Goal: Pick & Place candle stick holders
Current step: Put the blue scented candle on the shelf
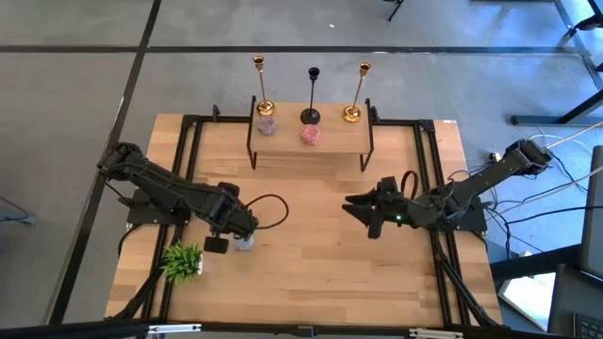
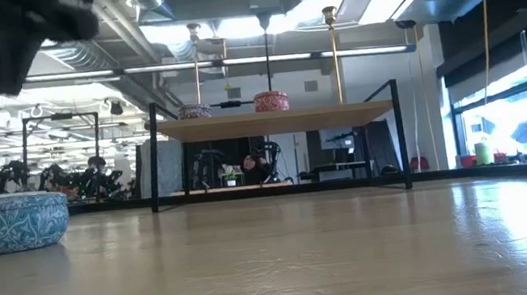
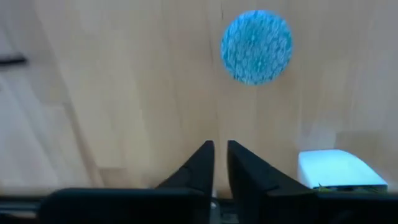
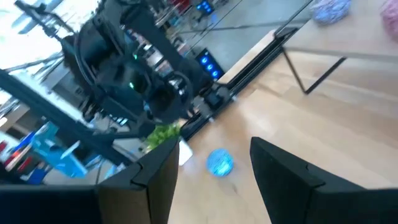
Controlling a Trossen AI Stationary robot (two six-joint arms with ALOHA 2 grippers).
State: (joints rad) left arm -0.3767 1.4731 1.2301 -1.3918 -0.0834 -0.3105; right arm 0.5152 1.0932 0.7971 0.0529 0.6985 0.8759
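Note:
Three candle stick holders stand upright on their round bases along the far edge of a raised wooden shelf point(image 1: 325, 141): a gold one point(image 1: 260, 87), a black one point(image 1: 312, 94) and a gold one point(image 1: 359, 92). They also show in the low view, the gold point(image 2: 197, 65), the black point(image 2: 266, 51) and the gold point(image 2: 333, 43). My left gripper point(image 1: 226, 237) point(image 3: 221, 163) hangs shut and empty over the table beside a small blue tin point(image 3: 256, 46). My right gripper point(image 1: 363, 209) point(image 4: 214, 171) is open and empty over the table's middle right, well short of the shelf.
Two small pinkish tins point(image 1: 267, 123) point(image 1: 310, 135) sit on the shelf in front of the holders. The blue tin point(image 1: 245, 242) point(image 2: 16, 220) and a green plant in a white pot point(image 1: 184, 262) stand at the near left. Black frame rails point(image 1: 429, 169) border the table.

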